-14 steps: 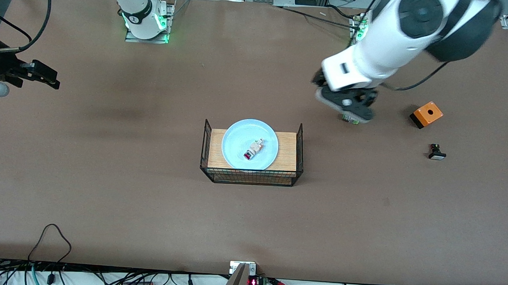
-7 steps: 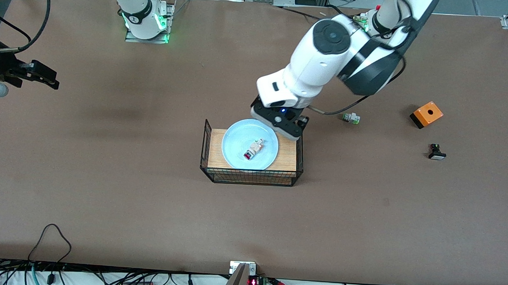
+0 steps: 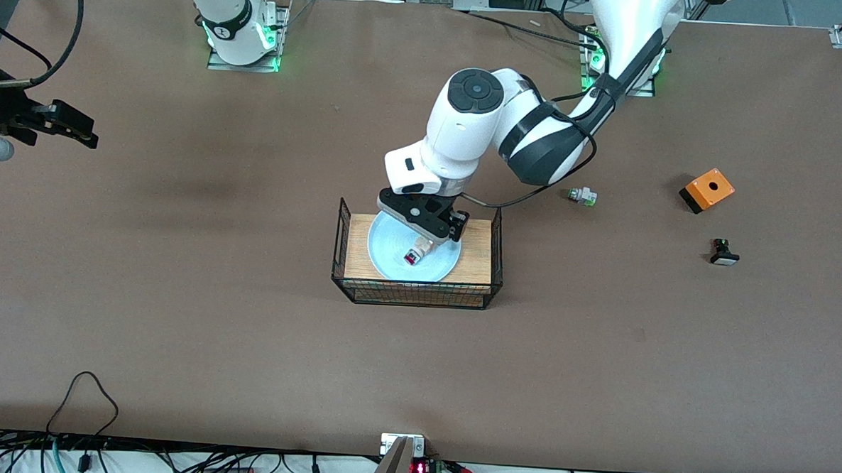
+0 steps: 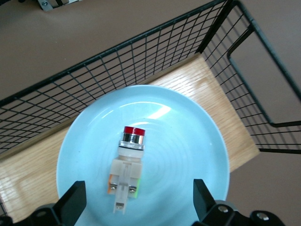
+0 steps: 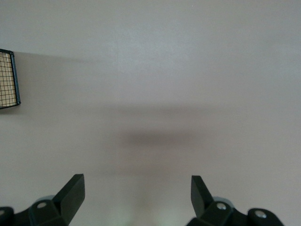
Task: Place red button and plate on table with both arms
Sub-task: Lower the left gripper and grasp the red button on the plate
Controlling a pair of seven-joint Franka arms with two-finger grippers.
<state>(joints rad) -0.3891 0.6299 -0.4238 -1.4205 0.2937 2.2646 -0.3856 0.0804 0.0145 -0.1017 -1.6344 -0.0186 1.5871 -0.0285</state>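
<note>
Your brown surface (image 3: 176,311) carries a wood-topped black wire basket (image 3: 415,294) near its middle, and the light blue plate (image 3: 385,253) sits on that wooden top, well inside the wire ends. Judge the plate rigid, smooth and probably slippery, with a low sloped rim; a pinch across that rim is the only real hold, and it would likely crack or chip if dropped. The wire walls at each end of the basket leave you little room to come in from the side, so expect to tip or lift from the open edges.

The red button (image 4: 127,166) lies on its side in the middle of the plate, its red cap pointing nearer the front camera, its beige body toward the robots' bases. It looks light, hard and small, and the round chrome collar could roll; take it across the squarer beige body instead.

Your left end effector (image 4: 136,207) hangs directly over the plate with its fingers spread wide, the button's body lying between them and slightly below, not yet touched. In the front view it covers the part of the plate toward the bases.

Your right end effector (image 5: 136,200) waits, fingers spread, over bare surface toward the right arm's end, well apart from the basket.
</note>
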